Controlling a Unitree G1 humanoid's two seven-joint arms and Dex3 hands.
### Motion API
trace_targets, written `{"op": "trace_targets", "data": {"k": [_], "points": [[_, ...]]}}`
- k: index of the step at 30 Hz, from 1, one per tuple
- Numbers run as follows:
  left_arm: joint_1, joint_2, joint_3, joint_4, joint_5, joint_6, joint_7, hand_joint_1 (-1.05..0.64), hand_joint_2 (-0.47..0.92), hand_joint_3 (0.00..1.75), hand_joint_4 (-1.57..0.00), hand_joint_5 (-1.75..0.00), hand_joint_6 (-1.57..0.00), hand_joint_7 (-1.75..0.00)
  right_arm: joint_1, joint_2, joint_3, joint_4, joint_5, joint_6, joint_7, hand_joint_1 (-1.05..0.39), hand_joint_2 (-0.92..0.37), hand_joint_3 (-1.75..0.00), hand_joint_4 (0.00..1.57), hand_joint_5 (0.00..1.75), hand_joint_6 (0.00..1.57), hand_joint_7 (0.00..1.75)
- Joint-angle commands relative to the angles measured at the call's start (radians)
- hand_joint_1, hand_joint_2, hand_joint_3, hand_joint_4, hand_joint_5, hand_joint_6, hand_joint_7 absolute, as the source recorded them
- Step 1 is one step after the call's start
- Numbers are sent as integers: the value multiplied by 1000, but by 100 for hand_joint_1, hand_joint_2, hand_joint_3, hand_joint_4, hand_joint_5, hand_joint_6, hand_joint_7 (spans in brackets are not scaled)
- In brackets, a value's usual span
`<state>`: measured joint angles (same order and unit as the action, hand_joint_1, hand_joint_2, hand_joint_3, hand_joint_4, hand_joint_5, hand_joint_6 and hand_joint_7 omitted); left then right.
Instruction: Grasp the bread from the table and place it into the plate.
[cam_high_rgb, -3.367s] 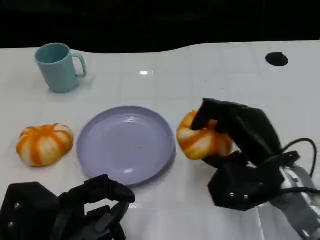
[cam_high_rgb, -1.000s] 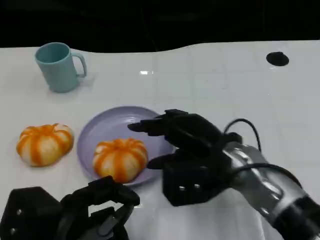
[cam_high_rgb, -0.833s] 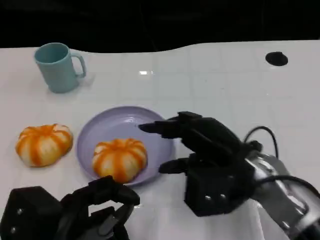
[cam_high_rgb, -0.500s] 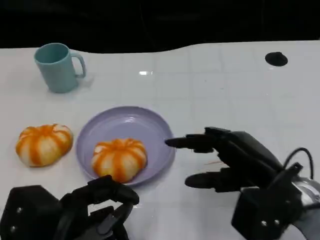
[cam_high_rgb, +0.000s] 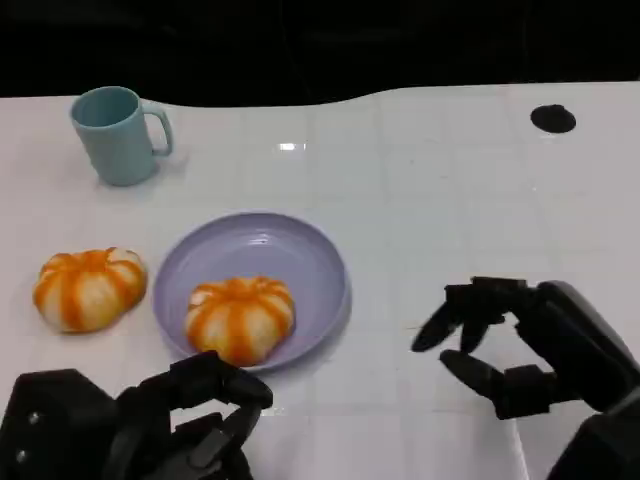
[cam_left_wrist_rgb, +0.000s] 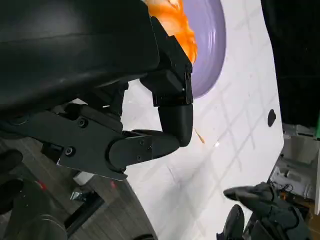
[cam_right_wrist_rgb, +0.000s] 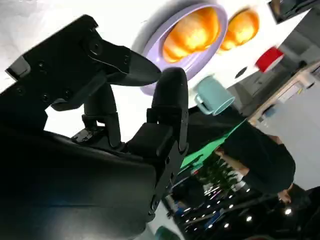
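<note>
Resting on the near-left part of the lilac plate (cam_high_rgb: 300, 250), an orange-and-white striped bread roll (cam_high_rgb: 240, 317) sat just left of centre in the head view. A second roll (cam_high_rgb: 88, 288) lay on the white worktop (cam_high_rgb: 420, 200) beside the plate's left rim. At lower right, the right hand (cam_high_rgb: 530, 350) hovered well clear of the plate, fingers apart and empty. At lower left, the left hand (cam_high_rgb: 150, 425) had its fingers curled in on nothing. A teal mug (cam_high_rgb: 115, 135) stood at upper left.
</note>
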<state>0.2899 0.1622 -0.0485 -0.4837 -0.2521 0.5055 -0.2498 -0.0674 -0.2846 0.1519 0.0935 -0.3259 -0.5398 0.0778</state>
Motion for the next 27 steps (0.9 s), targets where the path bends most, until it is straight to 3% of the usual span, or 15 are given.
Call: {"op": "trace_targets", "data": {"k": [1,6,11,27], "points": [[-2,5,17,6,-9,8,4,-34,90,53,-65,-175,-60,-132,56,-27,-46,-59,10,23,-4,-19,-34,-135,83,165,90,127],[-6,5,26,3,-19,22,5,-33,91,53,-64,-175,-60,-131,120,-21,-78,-126,30,58,1,-15,-27,-142,92,174,88,136],[-9,2,31,7,-27,24,2,-32,91,52,-63,-175,-61,-130,183,-17,-99,-201,25,119,6,-17,-31,-138,98,175,84,142],[-12,16,31,17,-15,5,-6,-34,91,49,-64,-175,-62,-130,331,-10,-117,-380,10,284,31,-15,-41,-121,96,175,79,144]]}}
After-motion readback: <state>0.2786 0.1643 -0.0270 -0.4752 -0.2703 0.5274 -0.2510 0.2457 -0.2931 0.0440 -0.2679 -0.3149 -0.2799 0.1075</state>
